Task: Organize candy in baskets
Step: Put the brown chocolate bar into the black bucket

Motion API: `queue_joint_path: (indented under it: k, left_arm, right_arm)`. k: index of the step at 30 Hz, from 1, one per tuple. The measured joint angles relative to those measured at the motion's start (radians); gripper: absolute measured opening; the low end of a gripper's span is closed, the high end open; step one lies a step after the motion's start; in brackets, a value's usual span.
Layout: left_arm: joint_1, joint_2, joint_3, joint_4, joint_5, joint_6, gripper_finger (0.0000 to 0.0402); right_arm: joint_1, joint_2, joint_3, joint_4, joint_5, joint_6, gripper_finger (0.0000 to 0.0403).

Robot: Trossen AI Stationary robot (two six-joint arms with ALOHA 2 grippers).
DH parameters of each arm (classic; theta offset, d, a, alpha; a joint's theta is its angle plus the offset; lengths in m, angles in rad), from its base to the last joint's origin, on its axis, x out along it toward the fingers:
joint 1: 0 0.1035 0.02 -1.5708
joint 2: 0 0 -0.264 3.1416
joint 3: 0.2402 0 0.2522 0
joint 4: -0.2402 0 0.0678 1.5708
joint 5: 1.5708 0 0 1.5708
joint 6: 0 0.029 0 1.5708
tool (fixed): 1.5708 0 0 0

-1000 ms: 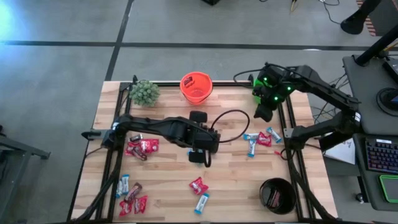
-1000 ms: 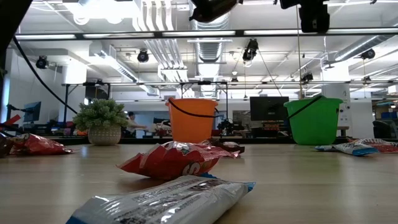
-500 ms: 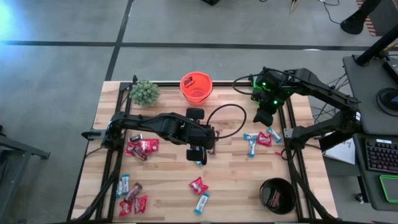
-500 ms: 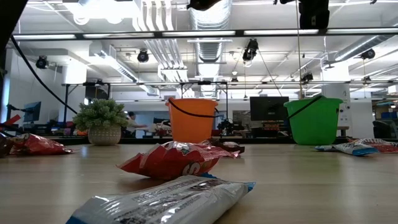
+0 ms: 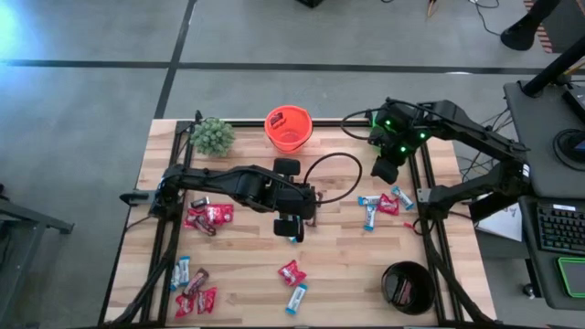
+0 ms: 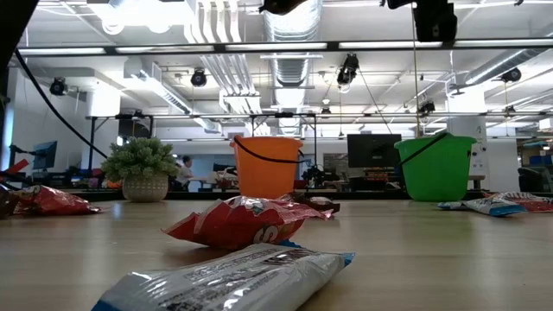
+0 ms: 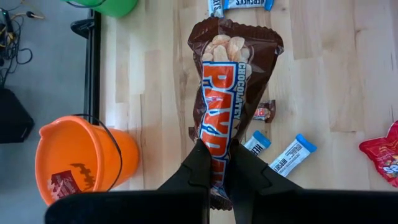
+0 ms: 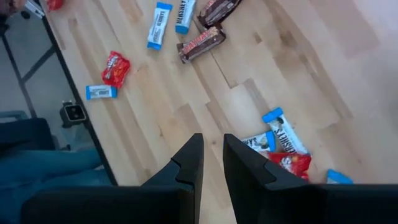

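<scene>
Brown candy bar (image 7: 227,93) clamped in left end effector (image 7: 216,167); right end effector (image 8: 211,163) slightly apart, empty.

Bright, even overhead light; ceiling tubes (image 6: 259,45) glare in the low view, nearest wrapper (image 6: 229,278) soft, floor glare upper left from above.

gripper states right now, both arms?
Left gripper: shut on the brown candy bar, lifted over the table.
Right gripper: raised near the table's right rail, fingers slightly apart, nothing between them.
</scene>
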Motion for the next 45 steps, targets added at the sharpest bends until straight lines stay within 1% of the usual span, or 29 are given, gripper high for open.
queue_joint_path:
  k: [2, 6, 12, 15, 20, 23, 25, 28, 33, 36, 42, 45]
  left_arm:
    - [0.000, 0.000, 0.000, 0.000, 0.000, -0.003, 0.0004]
    - [0.000, 0.000, 0.000, -0.002, 0.000, -0.003, 0.0003]
    - [0.000, 0.000, 0.000, -0.012, 0.000, -0.015, 0.0003]
    - [0.000, 0.000, 0.000, -0.011, 0.000, -0.015, 0.0003]
    - [0.000, 0.000, 0.000, -0.004, -0.001, -0.012, 0.0003]
    - [0.000, 0.000, 0.000, 0.021, -0.040, -0.002, 0.0003]
    - [0.000, 0.000, 0.000, 0.031, -0.078, 0.004, 0.0003]
    - [0.004, 0.000, 0.000, 0.047, -0.106, 0.006, 0.0003]
    - [0.008, 0.000, 0.000, 0.076, -0.166, 0.006, 0.0003]
    - [0.012, 0.000, 0.000, 0.083, -0.181, 0.006, 0.0003]
    - [0.012, 0.000, 0.000, 0.151, -0.182, 0.030, 0.0004]
    - [0.013, -0.001, 0.000, 0.177, -0.182, 0.049, 0.0004]
  right_arm:
    - [0.000, 0.012, 0.000, -0.010, -0.030, 0.027, 0.0051]
    - [0.006, 0.042, 0.000, -0.008, -0.097, 0.026, 0.0060]
    - [0.015, 0.067, 0.000, -0.009, -0.166, 0.008, 0.0095]
    - [0.019, 0.067, 0.000, -0.009, -0.168, 0.012, 0.0117]
    - [0.018, 0.065, 0.000, -0.002, -0.171, 0.096, 0.0147]
    - [0.027, 0.064, 0.000, 0.038, -0.175, 0.145, 0.0156]
    - [0.036, 0.063, 0.000, 0.092, -0.178, 0.183, 0.0159]
    - [0.063, 0.058, 0.000, 0.195, -0.199, 0.243, 0.0159]
    - [0.126, 0.050, 0.000, 0.384, -0.195, 0.331, 0.0154]
    - [0.160, 0.050, 0.000, 0.468, -0.164, 0.364, 0.0154]
    - [0.191, 0.053, 0.000, 0.526, -0.085, 0.391, 0.0163]
    - [0.193, 0.053, 0.000, 0.542, -0.066, 0.394, 0.0164]
